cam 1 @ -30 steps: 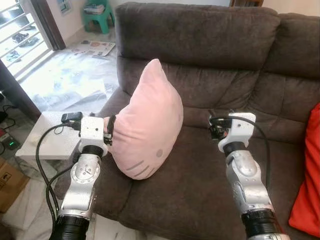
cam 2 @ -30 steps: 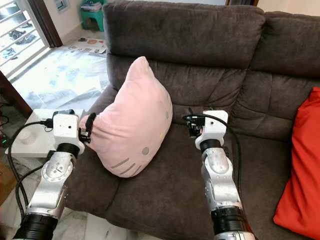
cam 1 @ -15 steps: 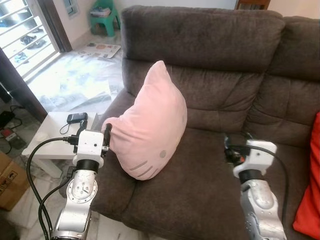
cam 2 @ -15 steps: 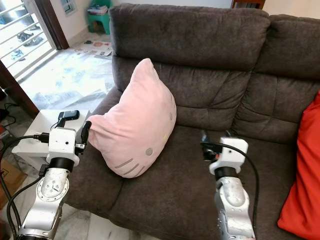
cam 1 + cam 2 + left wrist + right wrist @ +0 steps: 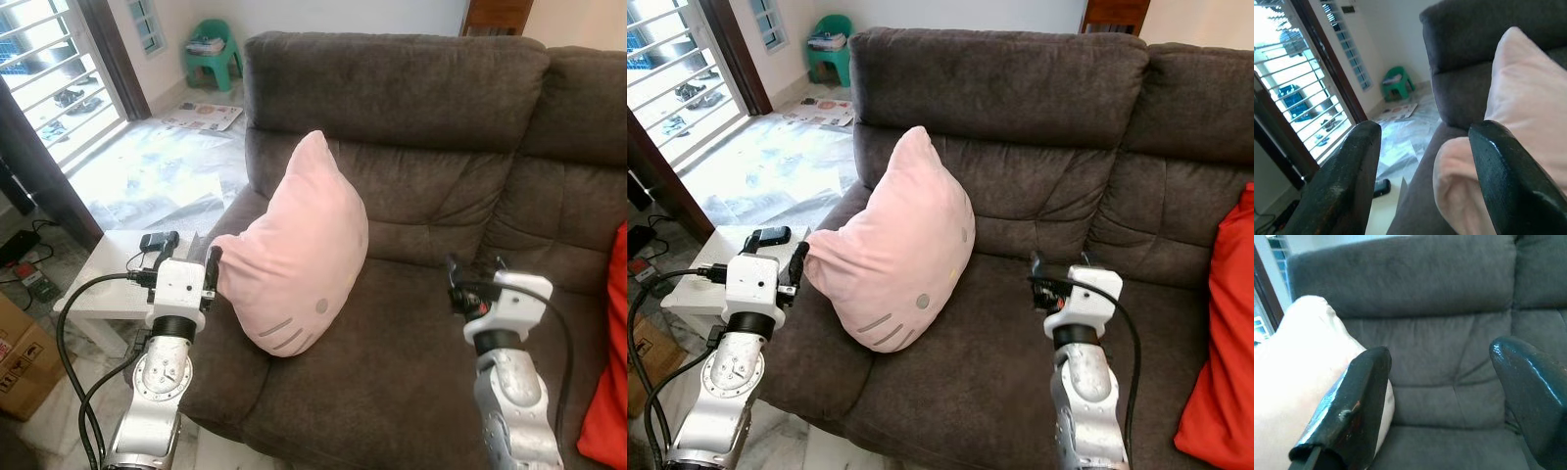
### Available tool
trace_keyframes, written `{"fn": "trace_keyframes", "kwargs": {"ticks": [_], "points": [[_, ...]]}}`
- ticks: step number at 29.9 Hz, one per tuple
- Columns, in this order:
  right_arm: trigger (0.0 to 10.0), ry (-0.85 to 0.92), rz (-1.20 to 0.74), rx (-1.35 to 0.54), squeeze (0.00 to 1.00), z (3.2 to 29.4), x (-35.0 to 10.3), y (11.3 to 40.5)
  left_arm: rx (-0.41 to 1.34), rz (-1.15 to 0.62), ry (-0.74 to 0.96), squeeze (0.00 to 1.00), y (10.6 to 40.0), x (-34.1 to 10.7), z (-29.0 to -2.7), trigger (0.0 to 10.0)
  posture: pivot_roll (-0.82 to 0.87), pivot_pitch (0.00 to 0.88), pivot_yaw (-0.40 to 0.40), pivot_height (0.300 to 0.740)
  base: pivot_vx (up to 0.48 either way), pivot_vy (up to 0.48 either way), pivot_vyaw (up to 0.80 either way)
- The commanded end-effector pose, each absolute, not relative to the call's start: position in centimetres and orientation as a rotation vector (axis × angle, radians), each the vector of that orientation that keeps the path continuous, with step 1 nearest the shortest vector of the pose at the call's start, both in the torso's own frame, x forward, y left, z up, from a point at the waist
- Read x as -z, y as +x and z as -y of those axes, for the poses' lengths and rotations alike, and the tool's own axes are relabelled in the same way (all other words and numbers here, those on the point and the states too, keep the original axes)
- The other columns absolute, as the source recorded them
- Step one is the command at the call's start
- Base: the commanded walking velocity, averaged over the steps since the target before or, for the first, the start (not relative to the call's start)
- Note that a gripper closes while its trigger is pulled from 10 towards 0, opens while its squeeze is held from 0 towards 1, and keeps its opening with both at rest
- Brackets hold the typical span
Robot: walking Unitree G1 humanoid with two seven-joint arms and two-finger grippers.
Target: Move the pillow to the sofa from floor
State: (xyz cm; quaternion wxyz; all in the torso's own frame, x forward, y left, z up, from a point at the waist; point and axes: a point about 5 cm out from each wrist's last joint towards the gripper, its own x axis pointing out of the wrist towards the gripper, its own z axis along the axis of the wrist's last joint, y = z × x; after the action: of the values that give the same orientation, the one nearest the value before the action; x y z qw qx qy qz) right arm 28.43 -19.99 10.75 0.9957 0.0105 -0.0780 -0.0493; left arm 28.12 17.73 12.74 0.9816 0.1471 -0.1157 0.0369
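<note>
Only the right arm is well clear of the pillow (image 5: 304,255). Your left gripper (image 5: 1422,161) and right gripper (image 5: 1442,396) gape empty; pillow sits on the sofa (image 5: 1019,127) just ahead, so only retreat remains.

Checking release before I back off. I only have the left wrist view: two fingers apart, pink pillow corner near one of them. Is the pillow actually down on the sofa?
Observer: Yes. The pink pillow stands on the brown sofa seat at its left end, leaning against the backrest.
Operator: Left gripper clear of it?
Observer: Open. The left gripper sits right at the pillow's left corner over the armrest; I can't tell whether a finger touches the fabric.
Operator: Right arm?
Observer: The right gripper is open over the seat, apart from the pillow.
Operator: Anything else on the sofa?
Observer: A red cushion at the right end.
</note>
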Motion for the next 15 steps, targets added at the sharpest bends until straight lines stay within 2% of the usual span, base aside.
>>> {"fn": "trace_keyframes", "kwargs": {"ticks": [1, 15], "points": [[10.0, 0.028, 0.149, 0.098, 0.0, 19.8, -10.6, 28.67, -0.081, 0.24, 0.278, 0.0, 28.26, -12.82, -17.83, 10.0, -0.06, 0.0, 0.069, 0.74, 0.0, 0.0, 0.0], [10.0, 0.029, 0.162, 0.08, 0.0, 19.06, -10.84, 29.35, -0.101, 0.225, 0.256, 0.0, 28.23, -12.43, -18.31, 10.0, -0.05, 0.025, 0.062, 0.74, 0.0, 0.0, 0.0]]}}
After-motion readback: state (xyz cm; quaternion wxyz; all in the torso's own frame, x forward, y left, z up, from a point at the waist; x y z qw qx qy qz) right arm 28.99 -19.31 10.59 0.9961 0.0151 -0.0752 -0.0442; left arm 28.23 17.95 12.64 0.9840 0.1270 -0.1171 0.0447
